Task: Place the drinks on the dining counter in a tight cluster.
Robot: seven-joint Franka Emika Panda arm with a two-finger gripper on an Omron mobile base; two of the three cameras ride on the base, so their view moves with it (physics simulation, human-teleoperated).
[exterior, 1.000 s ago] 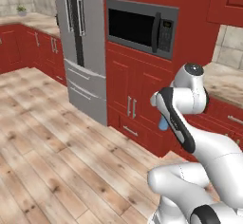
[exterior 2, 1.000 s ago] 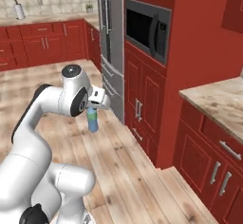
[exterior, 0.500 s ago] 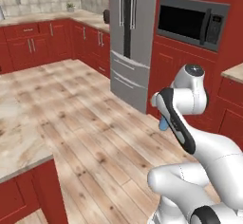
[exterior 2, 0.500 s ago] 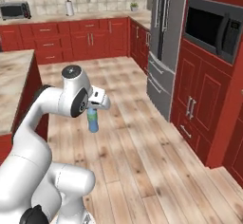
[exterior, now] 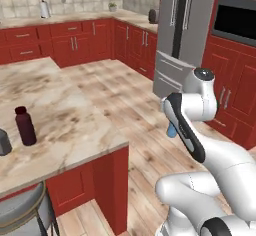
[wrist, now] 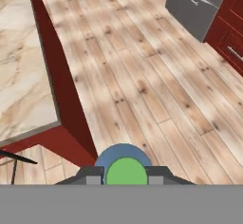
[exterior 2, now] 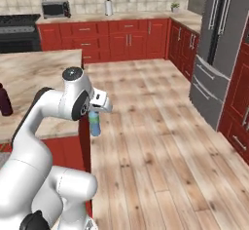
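My gripper (exterior 2: 95, 111) is shut on the slim blue-clear water bottle (exterior 2: 95, 124), which hangs upright below the hand over the wood floor. In the left base view the bottle (exterior: 171, 130) peeks out behind the forearm. The hand view looks down on its green cap (wrist: 126, 172), with a finger (wrist: 90, 173) on each side. The dining counter (exterior: 75, 115) lies to the left, apart from the bottle. A dark maroon bottle (exterior: 25, 126) stands on it, and it shows again at the edge of the right base view (exterior 2: 5, 100). A grey object (exterior: 4, 142) is cut off at the frame's left edge.
A grey round stool (exterior: 20, 212) stands at the counter's near side. The steel fridge (exterior: 180, 30) and red cabinets (exterior 2: 126, 39) line the far walls. Bare wood floor (wrist: 156, 76) stretches between the counter's corner (wrist: 54, 121) and the fridge.
The whole scene has swung across both base views as the base turns. The dining counter with the maroon bottle has come into sight. The bottle stays in the gripper.
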